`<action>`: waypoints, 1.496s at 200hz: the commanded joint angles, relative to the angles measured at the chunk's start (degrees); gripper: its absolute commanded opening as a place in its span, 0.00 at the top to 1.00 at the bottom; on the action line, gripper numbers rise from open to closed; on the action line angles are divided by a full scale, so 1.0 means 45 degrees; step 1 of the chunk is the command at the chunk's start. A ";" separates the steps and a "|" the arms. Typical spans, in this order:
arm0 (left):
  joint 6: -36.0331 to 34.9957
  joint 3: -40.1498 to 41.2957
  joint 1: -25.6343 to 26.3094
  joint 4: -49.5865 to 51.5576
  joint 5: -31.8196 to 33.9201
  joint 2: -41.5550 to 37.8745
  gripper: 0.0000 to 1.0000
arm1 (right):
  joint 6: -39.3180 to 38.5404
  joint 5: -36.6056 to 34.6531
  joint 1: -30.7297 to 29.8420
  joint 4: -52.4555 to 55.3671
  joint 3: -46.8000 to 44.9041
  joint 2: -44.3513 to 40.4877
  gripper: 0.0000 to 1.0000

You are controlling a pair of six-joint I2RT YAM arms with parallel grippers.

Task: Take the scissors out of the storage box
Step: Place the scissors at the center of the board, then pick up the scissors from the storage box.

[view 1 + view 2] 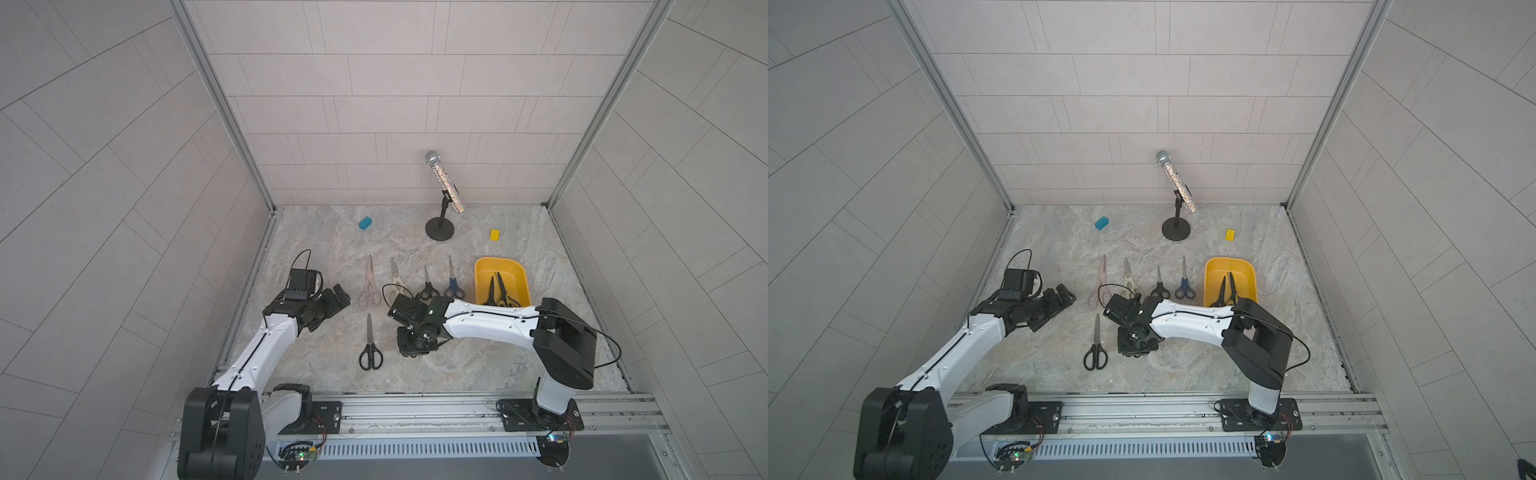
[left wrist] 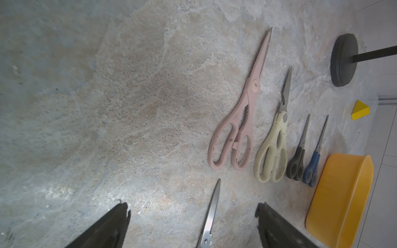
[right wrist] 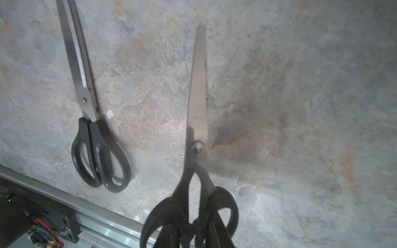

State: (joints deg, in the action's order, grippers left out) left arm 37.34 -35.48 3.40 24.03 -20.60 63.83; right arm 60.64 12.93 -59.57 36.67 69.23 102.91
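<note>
My right gripper (image 3: 193,232) is shut on the handles of a large black pair of scissors (image 3: 197,103); its blade points out low over the table, and the arm hides it in both top views. The gripper (image 1: 415,340) hangs just right of another black pair (image 1: 370,345) lying flat. Pink (image 1: 369,286), cream (image 1: 397,278), small black (image 1: 427,284) and blue (image 1: 453,282) pairs lie in a row. The yellow storage box (image 1: 500,266) at the right holds two dark pairs (image 1: 498,291). My left gripper (image 1: 332,299) stands open and empty left of the row (image 2: 192,207).
A glittery microphone on a black stand (image 1: 442,183) rises at the back. A teal block (image 1: 365,223) and a small yellow block (image 1: 494,235) lie near the back wall. A metal rail (image 1: 415,405) runs along the table's front edge.
</note>
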 commanded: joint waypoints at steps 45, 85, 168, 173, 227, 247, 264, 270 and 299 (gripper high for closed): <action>-0.0310 -0.0149 -0.0033 0.0304 0.0355 -0.0161 0.00 | -0.0012 -0.1103 -0.0739 0.2021 0.2393 0.2402 0.80; -0.0374 -0.0210 -0.0030 0.0447 0.0415 -0.0002 0.00 | 0.0089 -0.1718 -0.0817 0.2355 0.2847 0.2734 0.69; -0.0952 -0.0466 -0.0038 0.0790 0.0814 0.0249 0.00 | -0.1067 -0.2954 -0.0311 0.2908 0.2863 0.0167 0.64; -0.1023 -0.0502 -0.0034 0.0888 0.0836 0.0266 0.00 | -0.1267 -0.2932 -0.0137 0.2926 0.2829 -0.0098 0.64; -0.1589 -0.0472 -0.0033 0.1127 0.0032 0.0093 0.00 | -0.3731 -0.1818 0.3580 0.2992 0.1401 -0.2772 0.65; -0.1550 -0.0530 0.0012 0.1268 -0.0659 0.0206 0.00 | -0.4987 -0.1569 0.5495 0.3344 0.0923 -0.3395 0.66; -0.1366 -0.0757 0.0253 0.1334 -0.1098 0.0556 0.00 | -0.5989 -0.1572 0.6978 0.3916 0.0818 -0.3572 0.66; -0.1343 -0.0882 0.0408 0.1385 -0.1103 0.0701 0.00 | -0.6320 -0.1587 0.7447 0.4110 0.0797 -0.3593 0.66; -0.1589 -0.1634 0.1242 0.1795 -0.0680 0.1286 0.00 | -0.7227 -0.1864 0.9248 0.4570 0.0525 -0.3519 0.67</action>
State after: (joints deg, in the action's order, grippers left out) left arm 31.66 -39.44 6.66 29.74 -23.66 68.12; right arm 34.57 5.52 -22.09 52.58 72.62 88.38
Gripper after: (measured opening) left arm 0.999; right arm 0.335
